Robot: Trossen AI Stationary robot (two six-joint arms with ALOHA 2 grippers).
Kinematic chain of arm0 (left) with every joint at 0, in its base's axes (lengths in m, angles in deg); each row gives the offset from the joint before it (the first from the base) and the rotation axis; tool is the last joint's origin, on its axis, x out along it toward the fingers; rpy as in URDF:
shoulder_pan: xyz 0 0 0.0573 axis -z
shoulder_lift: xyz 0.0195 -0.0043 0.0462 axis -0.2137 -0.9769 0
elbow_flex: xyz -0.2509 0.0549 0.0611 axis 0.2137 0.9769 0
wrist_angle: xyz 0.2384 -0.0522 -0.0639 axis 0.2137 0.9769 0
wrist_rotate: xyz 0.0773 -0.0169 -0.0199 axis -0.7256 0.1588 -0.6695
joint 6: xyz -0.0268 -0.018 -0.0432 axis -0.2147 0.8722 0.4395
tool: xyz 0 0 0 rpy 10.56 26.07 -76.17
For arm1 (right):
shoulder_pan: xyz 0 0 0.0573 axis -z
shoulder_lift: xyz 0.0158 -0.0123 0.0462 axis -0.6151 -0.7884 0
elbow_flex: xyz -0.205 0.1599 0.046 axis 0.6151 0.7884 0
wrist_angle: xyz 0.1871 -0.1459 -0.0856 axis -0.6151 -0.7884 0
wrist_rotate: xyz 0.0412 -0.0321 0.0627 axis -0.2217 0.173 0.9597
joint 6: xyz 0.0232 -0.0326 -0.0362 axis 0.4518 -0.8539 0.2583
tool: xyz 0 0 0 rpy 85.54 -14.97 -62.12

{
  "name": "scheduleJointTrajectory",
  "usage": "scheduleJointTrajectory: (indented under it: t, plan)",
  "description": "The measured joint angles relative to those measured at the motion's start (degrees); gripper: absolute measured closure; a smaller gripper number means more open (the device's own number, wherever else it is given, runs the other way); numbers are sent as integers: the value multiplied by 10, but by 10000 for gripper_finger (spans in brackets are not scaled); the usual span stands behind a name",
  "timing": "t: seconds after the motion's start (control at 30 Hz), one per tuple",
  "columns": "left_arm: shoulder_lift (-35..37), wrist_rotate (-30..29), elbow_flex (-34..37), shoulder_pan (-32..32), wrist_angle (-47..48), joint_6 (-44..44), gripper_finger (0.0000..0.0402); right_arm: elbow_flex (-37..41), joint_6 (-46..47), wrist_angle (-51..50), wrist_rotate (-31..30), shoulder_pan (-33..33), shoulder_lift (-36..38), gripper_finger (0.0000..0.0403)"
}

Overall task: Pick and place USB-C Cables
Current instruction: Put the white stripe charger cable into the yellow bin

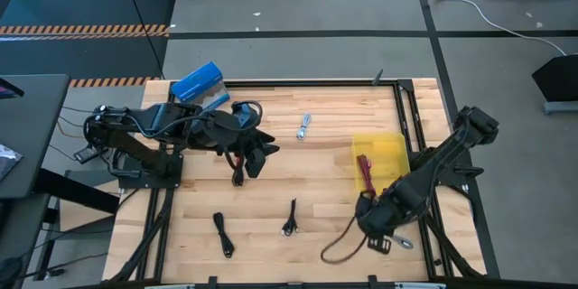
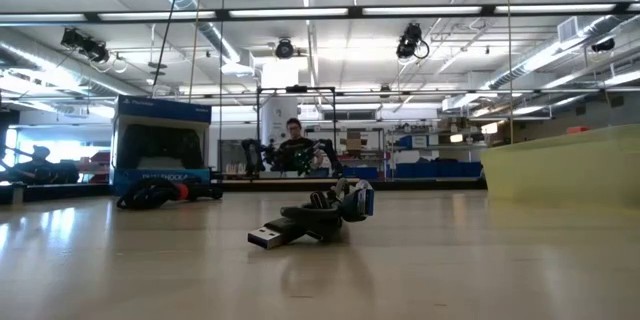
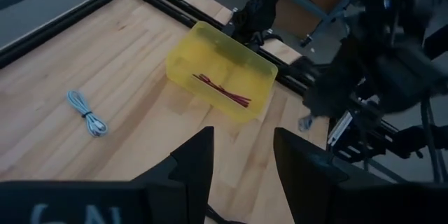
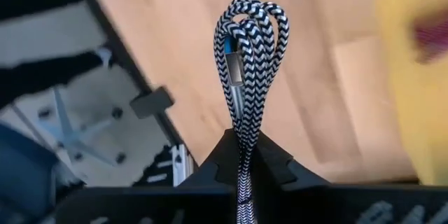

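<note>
Wooden tabletop [image 1: 316, 172]: right gripper [image 4: 241, 155] fingers clenched on black-white braided cable [image 4: 248, 49] near yellow bin [image 1: 379, 155], prob. light & floppy, best pinched mid-bundle; left gripper [image 3: 241, 164] fingers released, empty.

A black-and-white braided cable [image 4: 245, 63] hung looped in the jaws; a maroon cable [image 1: 365, 172] lay in the bin [image 1: 390, 143]; a pale-blue cable [image 1: 304, 125] and two black cables [image 1: 223, 234] lay on the worktop.

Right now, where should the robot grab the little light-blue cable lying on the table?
Pinch the light-blue cable across its middle, where a dark tie bunches the strands, coming straight down from above. It lies flat in a long narrow bundle with bare table around it, so the fingers should fit on both sides.
</note>
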Motion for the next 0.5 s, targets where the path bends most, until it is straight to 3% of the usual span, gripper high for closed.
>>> scheduleJointTrajectory:
  t: [0.5]
  plan:
    - [0, 2, 0, 0, -72, -161, 246, 1, 101, -171, -81, 193, 59, 387]
